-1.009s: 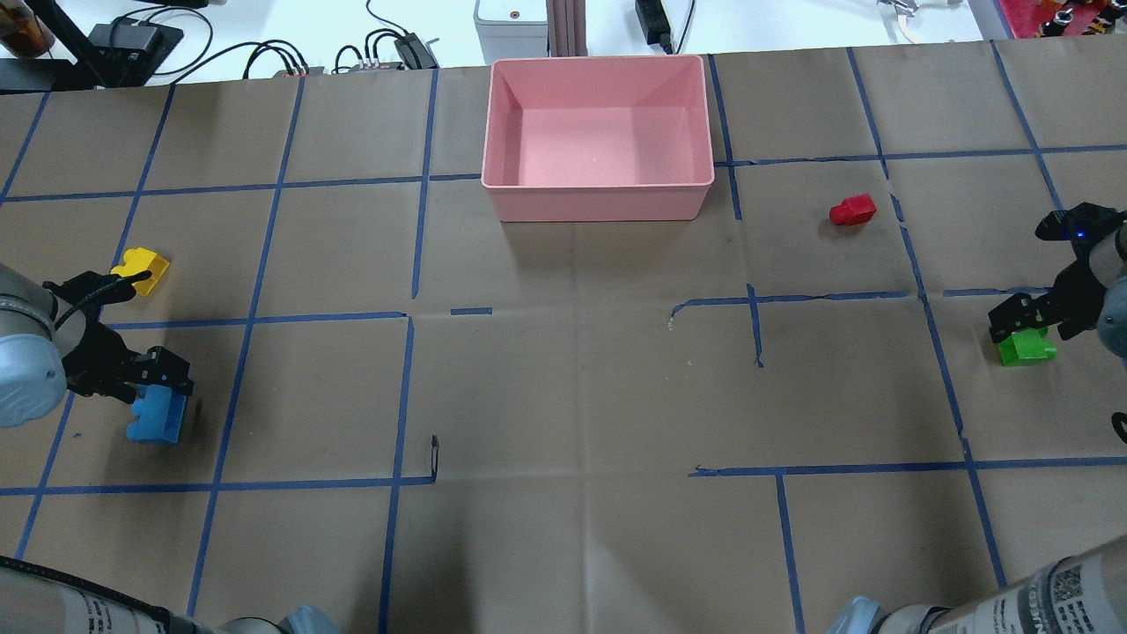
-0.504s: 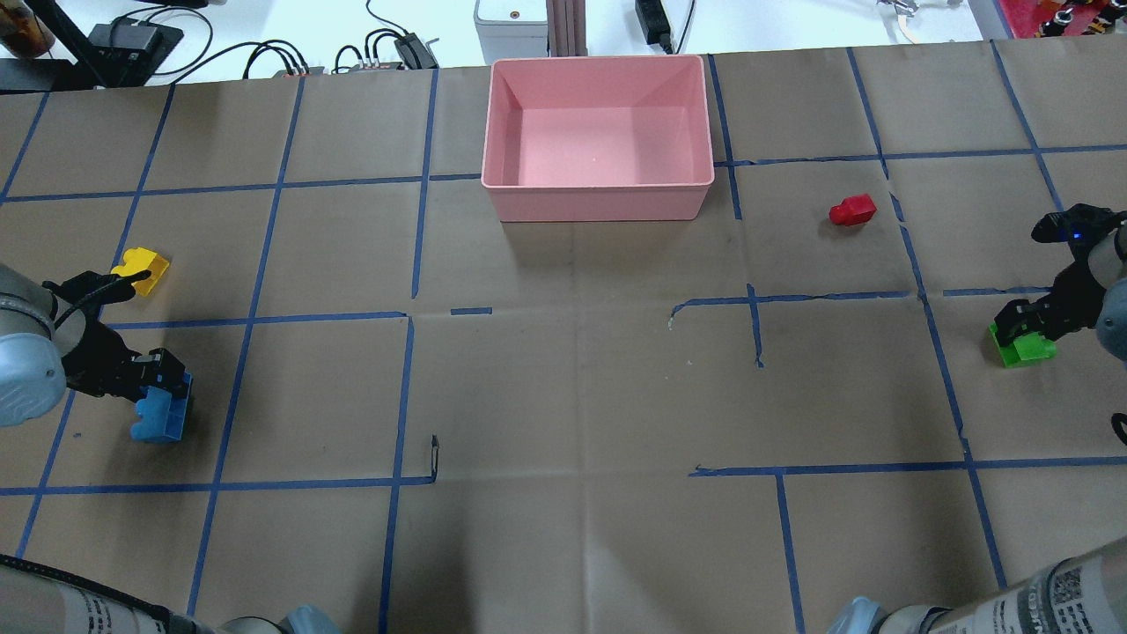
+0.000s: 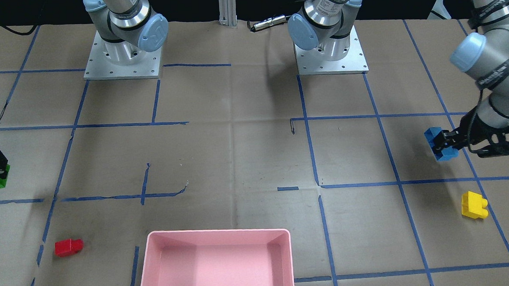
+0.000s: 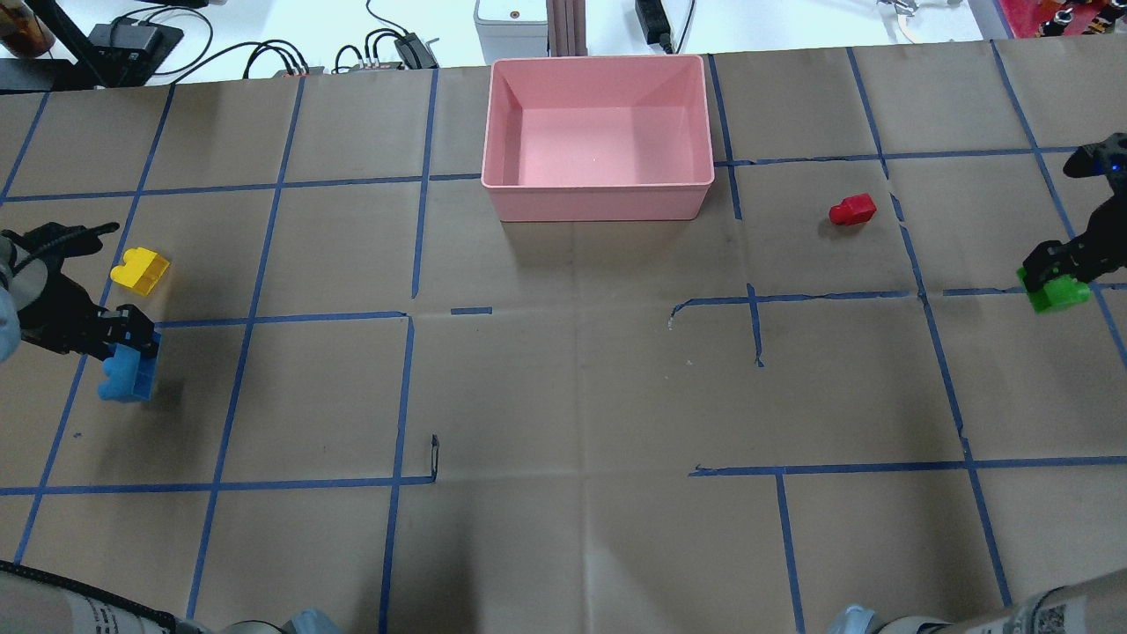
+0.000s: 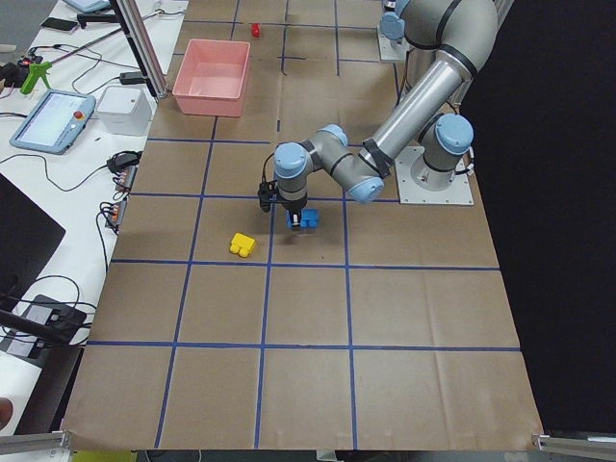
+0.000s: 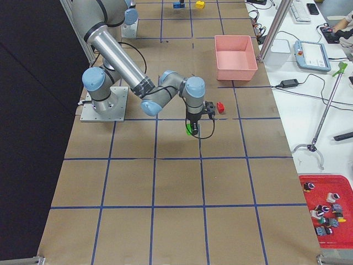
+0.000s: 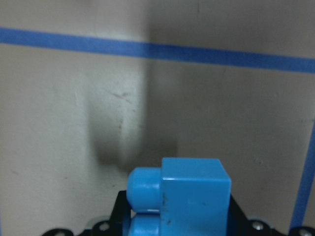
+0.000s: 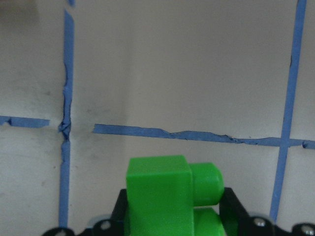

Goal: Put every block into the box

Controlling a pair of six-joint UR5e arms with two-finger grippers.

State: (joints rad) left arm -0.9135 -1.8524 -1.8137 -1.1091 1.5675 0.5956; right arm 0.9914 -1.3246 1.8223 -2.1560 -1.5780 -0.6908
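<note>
Between the pinching fingers of the left gripper [image 4: 134,350], the blue brick [image 4: 123,380] has lifted off the table [image 4: 572,396]. The right gripper [image 4: 1053,273], clamped on the green brick [image 4: 1062,295], rose too.

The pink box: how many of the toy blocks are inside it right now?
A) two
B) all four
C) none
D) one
C: the pink box is empty; the blue block sits in the left gripper, the green block in the right gripper, and the yellow block and red block lie on the table.
</note>
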